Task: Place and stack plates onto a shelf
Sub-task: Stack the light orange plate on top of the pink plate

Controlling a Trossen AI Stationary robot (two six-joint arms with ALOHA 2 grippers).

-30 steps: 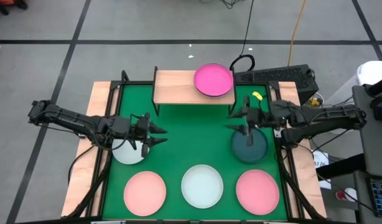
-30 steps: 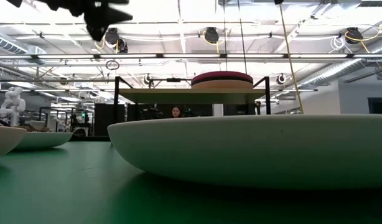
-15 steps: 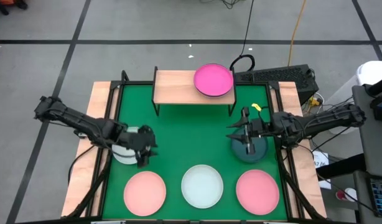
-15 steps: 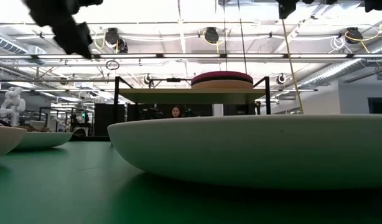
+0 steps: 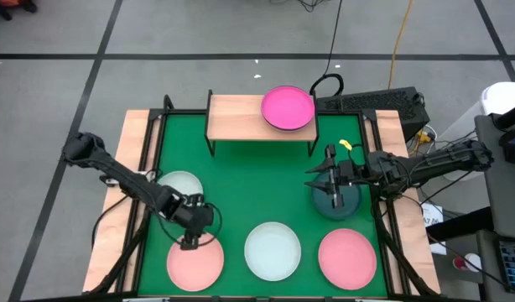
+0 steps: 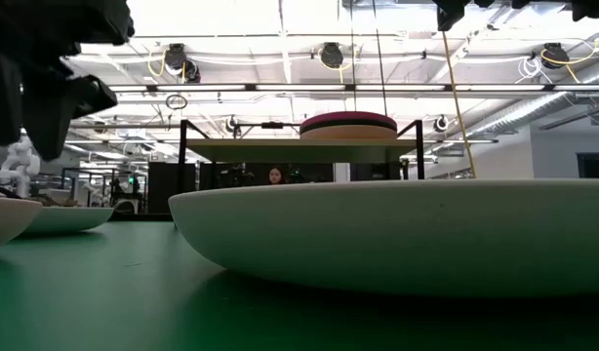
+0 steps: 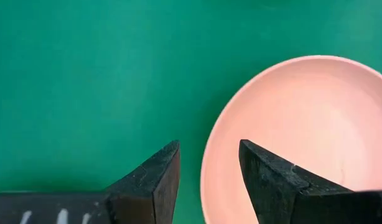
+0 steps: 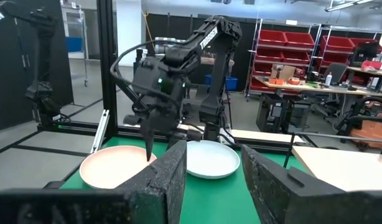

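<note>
My left gripper (image 5: 189, 238) (image 7: 206, 149) is open and points down over the far rim of a pale pink plate (image 5: 195, 259) (image 7: 303, 137). One finger is over the green mat and one over the plate's hollow. My right gripper (image 5: 329, 178) (image 8: 213, 154) is open above a dark teal-grey plate (image 5: 336, 201). Flat on the mat lie a pale mint plate (image 5: 181, 184), a mint-white plate (image 5: 273, 250) (image 6: 397, 234) and another pink plate (image 5: 347, 257). The wood shelf (image 5: 236, 113) (image 6: 251, 148) bears a magenta plate (image 5: 287, 107) on top of a pale one (image 6: 348, 132).
The shelf's left half (image 5: 232, 116) is bare wood. A black frame (image 5: 150, 168) runs along the edges of the green table. A keyboard (image 5: 375, 102) and cables lie beyond the table's near right corner. In the right wrist view, racks and benches stand in the room behind.
My left gripper has swung from beside the pale mint plate toward the table's near edge. It has tipped from level to pointing down and come down over the pale pink plate's far rim. My right gripper has sunk a little over the dark plate.
</note>
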